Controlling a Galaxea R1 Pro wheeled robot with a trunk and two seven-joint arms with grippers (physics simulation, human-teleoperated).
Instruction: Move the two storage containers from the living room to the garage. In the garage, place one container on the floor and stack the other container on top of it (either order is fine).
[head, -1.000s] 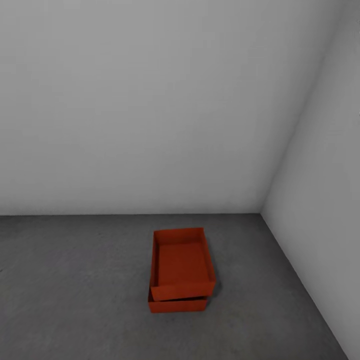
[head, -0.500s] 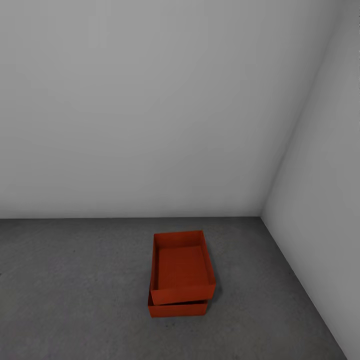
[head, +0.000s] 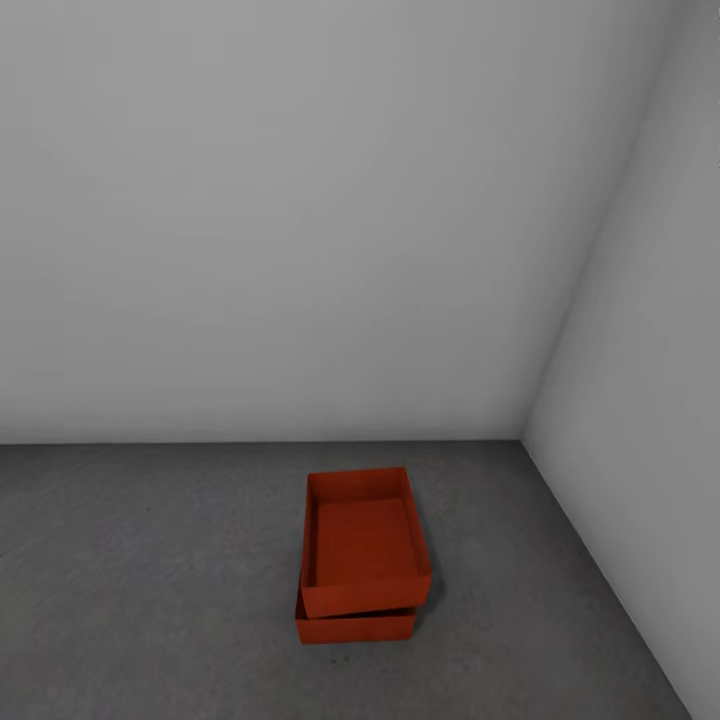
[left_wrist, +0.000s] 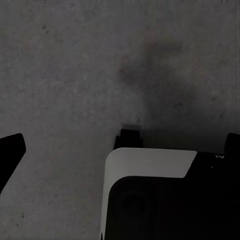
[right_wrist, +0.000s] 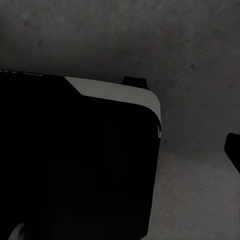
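In the garage, the upper orange-red open-topped storage container (head: 365, 545) sits stacked on the lower identical orange-red bin (head: 355, 626), both on the dark grey mottled concrete floor (head: 150, 580) near the corner of the pale grey walls (head: 300, 220). The top bin is skewed slightly and overhangs the lower one, so the stacking looks done; the sound move now, I judge, is to back away straight without nudging the stack. Both wrist views look down at concrete and the robot's dark body; whether either claw is wide or narrow I cannot tell. Against the earlier frames, the stack sits slightly lower in the head view, which suggests camera movement.
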